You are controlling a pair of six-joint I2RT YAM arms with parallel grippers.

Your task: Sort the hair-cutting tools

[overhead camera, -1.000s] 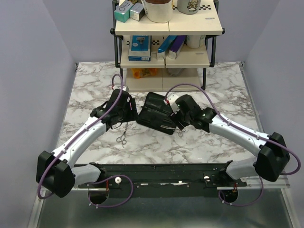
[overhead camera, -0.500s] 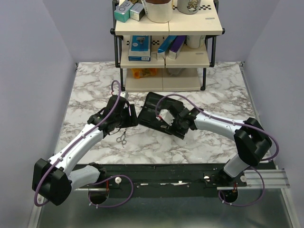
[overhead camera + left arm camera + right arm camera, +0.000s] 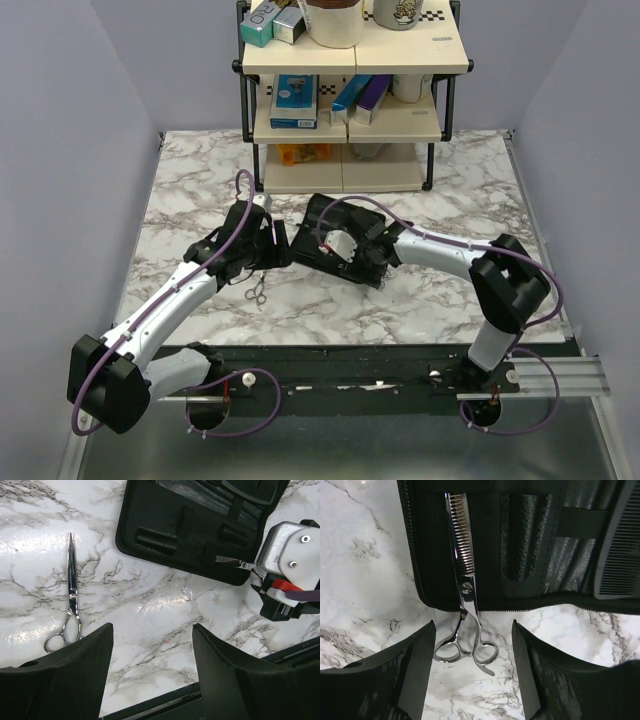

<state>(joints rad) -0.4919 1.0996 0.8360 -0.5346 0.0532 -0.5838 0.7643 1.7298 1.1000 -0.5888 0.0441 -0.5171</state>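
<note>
The black pouch [image 3: 322, 238] lies open on the marble. Silver thinning scissors [image 3: 462, 555] rest with the toothed blade on the pouch [image 3: 530, 540] and the finger loops [image 3: 465, 651] on the marble. My right gripper [image 3: 471, 625] is open just above them, a finger on each side of the loops; it also shows in the top view [image 3: 360, 268]. A wide black comb [image 3: 620, 555] is tucked in the pouch. Plain silver scissors [image 3: 72, 595] lie on the marble left of the pouch [image 3: 175, 525], also seen from above [image 3: 257, 291]. My left gripper [image 3: 152, 630] is open and empty above bare marble.
A three-tier shelf [image 3: 350, 125] stands at the back with blue and purple boxes [image 3: 360, 97], mugs and small items. The black rail [image 3: 340, 365] runs along the table's near edge. The two grippers are close together, only the right one over the pouch.
My right arm has come down and turned, bringing its gripper over the thinning scissors at the pouch's near edge. My left gripper has shifted slightly toward the table's near edge.
</note>
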